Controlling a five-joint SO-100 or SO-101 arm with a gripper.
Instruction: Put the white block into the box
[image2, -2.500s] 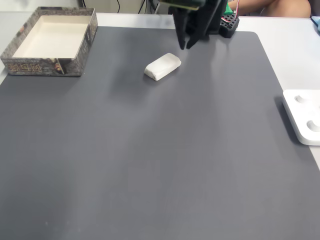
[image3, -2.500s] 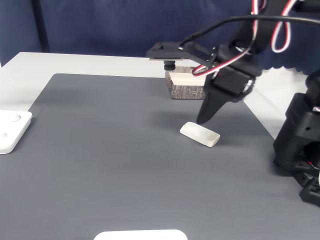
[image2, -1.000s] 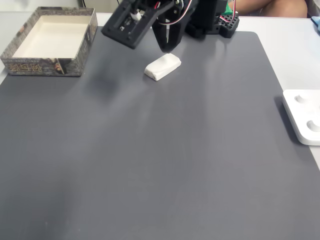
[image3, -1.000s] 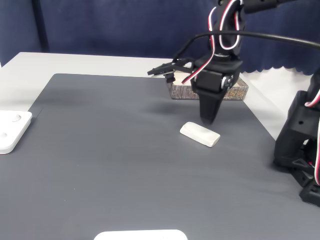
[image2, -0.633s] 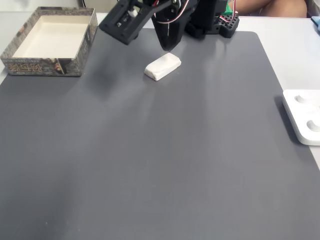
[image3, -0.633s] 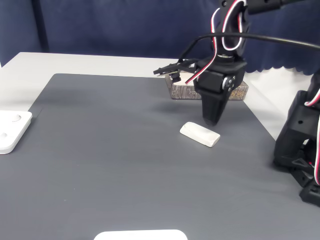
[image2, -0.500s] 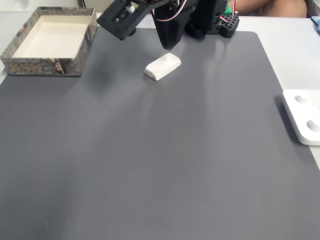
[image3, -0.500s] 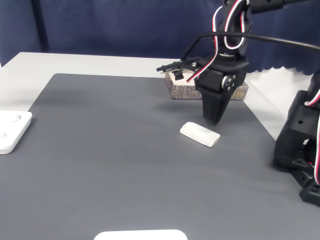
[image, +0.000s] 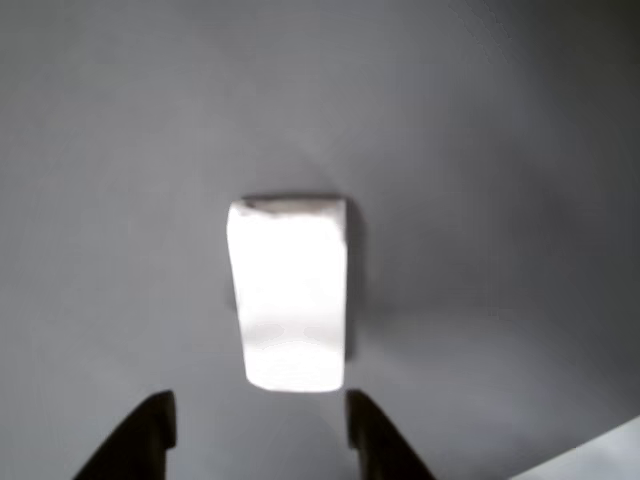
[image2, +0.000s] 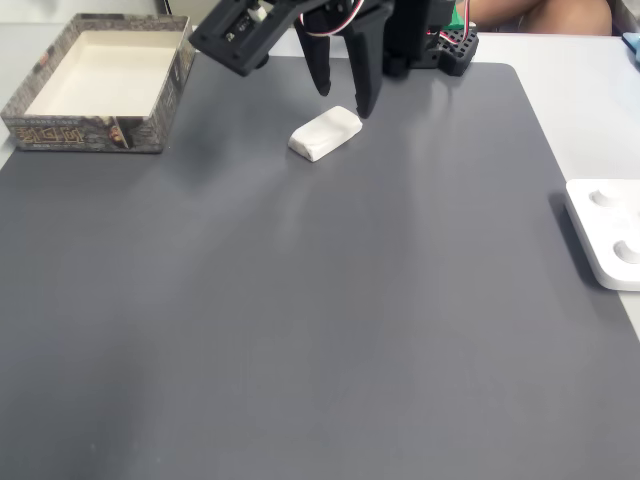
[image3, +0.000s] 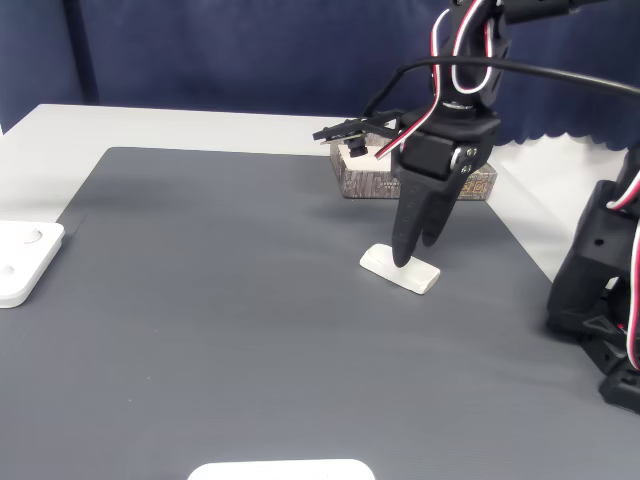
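The white block (image2: 325, 133) lies flat on the grey mat (image2: 320, 300), a little to the right of the box (image2: 80, 133) in the top left corner of a fixed view. My gripper (image2: 342, 100) is open and points down over the block's far end, one finger on each side. In the other view the block (image: 288, 295) fills the middle and the two dark fingertips (image: 150, 430) stand apart just below its near end. From the side, the gripper (image3: 415, 252) reaches down to the block (image3: 421, 277), and the box (image3: 362, 184) stands behind the arm.
A flat white device (image2: 608, 235) sits at the mat's right edge; it is at the left (image3: 20, 262) in a fixed view. Another white object (image3: 280, 470) pokes in at the bottom there. The arm's black base (image3: 600, 300) stands at the right.
The gripper was shut and hovering behind the block. It has opened and come down, so its fingers now straddle the block's end. The block and box have not moved.
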